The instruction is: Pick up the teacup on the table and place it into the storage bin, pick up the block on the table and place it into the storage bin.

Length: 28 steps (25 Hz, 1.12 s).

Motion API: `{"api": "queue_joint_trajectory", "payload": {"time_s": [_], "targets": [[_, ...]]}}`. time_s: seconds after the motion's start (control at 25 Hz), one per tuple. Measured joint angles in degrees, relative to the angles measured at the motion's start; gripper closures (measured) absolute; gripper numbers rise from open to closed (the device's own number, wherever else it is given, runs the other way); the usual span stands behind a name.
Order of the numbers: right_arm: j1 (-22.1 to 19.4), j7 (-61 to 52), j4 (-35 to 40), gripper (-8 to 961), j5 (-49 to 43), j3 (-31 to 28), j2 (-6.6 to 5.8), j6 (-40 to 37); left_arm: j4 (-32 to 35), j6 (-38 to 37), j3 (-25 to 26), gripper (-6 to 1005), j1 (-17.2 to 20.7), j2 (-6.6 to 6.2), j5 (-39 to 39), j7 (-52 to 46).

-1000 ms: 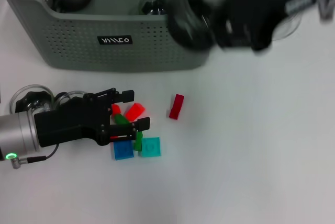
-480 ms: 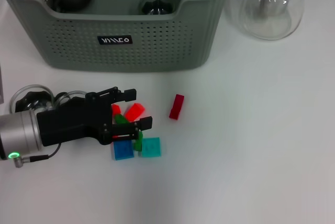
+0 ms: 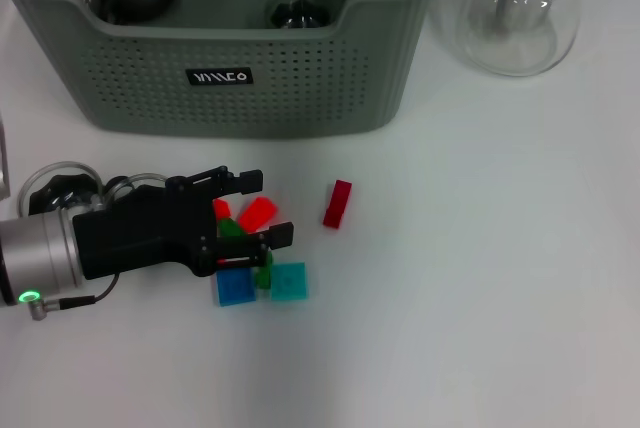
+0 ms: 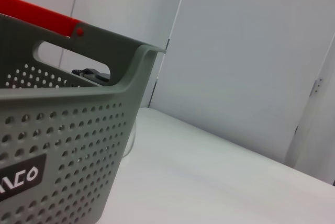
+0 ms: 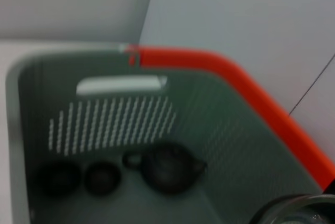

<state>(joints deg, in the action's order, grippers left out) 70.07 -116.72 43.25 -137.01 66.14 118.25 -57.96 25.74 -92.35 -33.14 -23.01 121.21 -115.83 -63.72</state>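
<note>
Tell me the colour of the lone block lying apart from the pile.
Red, clearest in the head view.

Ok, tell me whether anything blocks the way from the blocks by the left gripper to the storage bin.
Nothing visible does. The left gripper sits open at the cluster of blocks, and only bare table lies between them and the storage bin; its tall perforated wall must be cleared from above.

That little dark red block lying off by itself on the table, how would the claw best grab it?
Probably from straight above, pinching across the dark red block at its middle, on the two long sides. It lies flat and is long and narrow, tilted slightly, so the claw should turn to match. Bare table all round leaves room for the fingers. The left claw, open over the block cluster, is nearest.
</note>
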Motion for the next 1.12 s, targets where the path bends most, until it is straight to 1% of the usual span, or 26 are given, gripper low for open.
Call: {"api": "queue_joint_trajectory", "payload": {"time_s": [0.08, 0.16, 0.28, 0.44, 0.64, 1.12], "targets": [[0.57, -0.05, -1.76, 897, -3.16, 1.2, 1.28, 2.6, 0.0, 0.39, 0.0, 139, 0.0, 0.0, -0.01, 0.0], [0.86, -0.21, -3.42, 897, -4.82, 2.92, 2.0, 4.71, 0.01, 0.94, 0.01, 139, -0.02, -0.01, -0.01, -0.01], [0.97, -0.58, -5.57, 897, -4.86, 5.19, 2.1, 7.01, -0.06, 1.16, 0.0, 139, -0.02, -0.01, -0.01, -0.01], [1.0, -0.66, -7.39, 897, -4.4, 6.14, 2.24, 7.82, -0.13, 1.21, 0.0, 139, -0.09, 0.11, -0.01, 0.0], [1.02, -0.69, -9.81, 898, -3.3, 6.33, 2.38, 7.98, -0.16, 1.22, 0.0, 139, -0.18, 0.22, -0.01, 0.0], [0.73, -1.37, -11.43, 898, -3.12, 6.55, 2.42, 8.56, -0.16, 1.21, 0.0, 140, -0.19, 0.3, -0.01, 0.0]]}}
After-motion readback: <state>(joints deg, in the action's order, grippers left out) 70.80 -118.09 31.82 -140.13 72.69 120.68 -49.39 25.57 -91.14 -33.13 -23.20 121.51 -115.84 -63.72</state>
